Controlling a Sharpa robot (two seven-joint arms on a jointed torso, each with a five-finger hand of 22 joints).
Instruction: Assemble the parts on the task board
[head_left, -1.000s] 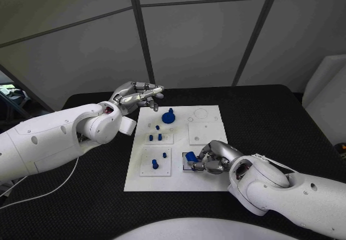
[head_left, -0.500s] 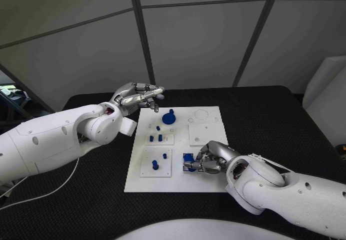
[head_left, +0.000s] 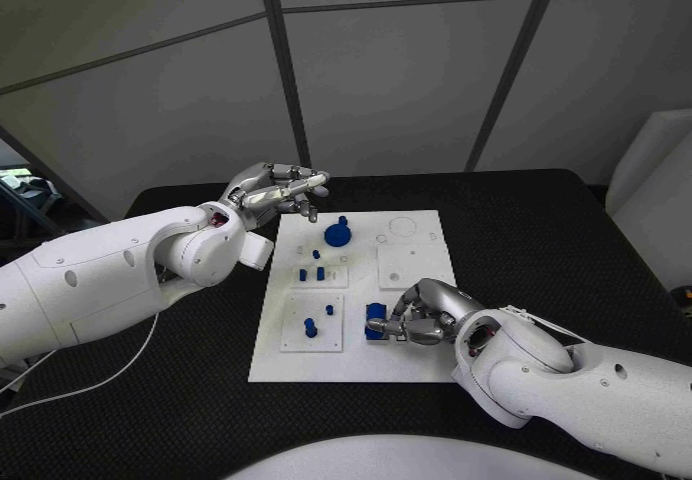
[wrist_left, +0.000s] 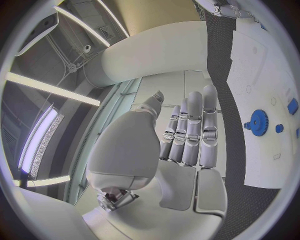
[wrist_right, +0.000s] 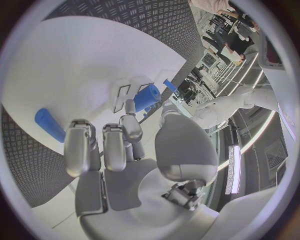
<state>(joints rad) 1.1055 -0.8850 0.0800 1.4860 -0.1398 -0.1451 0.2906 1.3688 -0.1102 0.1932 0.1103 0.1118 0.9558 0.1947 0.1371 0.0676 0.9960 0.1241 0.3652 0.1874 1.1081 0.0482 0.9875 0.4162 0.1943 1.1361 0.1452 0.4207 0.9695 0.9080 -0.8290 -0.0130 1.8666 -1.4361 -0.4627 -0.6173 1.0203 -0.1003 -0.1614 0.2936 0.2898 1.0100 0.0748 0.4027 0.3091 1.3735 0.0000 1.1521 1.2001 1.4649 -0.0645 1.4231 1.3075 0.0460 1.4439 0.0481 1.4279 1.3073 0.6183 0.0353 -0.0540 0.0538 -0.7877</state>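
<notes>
The white task board (head_left: 418, 365) lies in the middle of the black table. My right hand (head_left: 423, 313) hovers low over the board's front right area and pinches a blue cylindrical part (head_left: 378, 323) between thumb and fingers; the same part (wrist_right: 147, 97) shows at its fingertips (wrist_right: 129, 107). My left hand (head_left: 273, 190) hangs above the board's back left corner with its fingers (wrist_left: 190, 132) stretched side by side, holding nothing. A blue gear (head_left: 336, 235) stands at the back of the board, close to the left hand, and the gear (wrist_left: 257, 121) shows beyond that hand.
Small blue pegs (head_left: 310, 272) stand in the middle left plate and two more (head_left: 309, 326) in the front left plate. Another blue part (wrist_right: 49, 125) is on the board near the right hand. Grey panel walls rise behind the table.
My right hand has shifted slightly toward the board's front with the blue part. The left hand has stayed where it was.
</notes>
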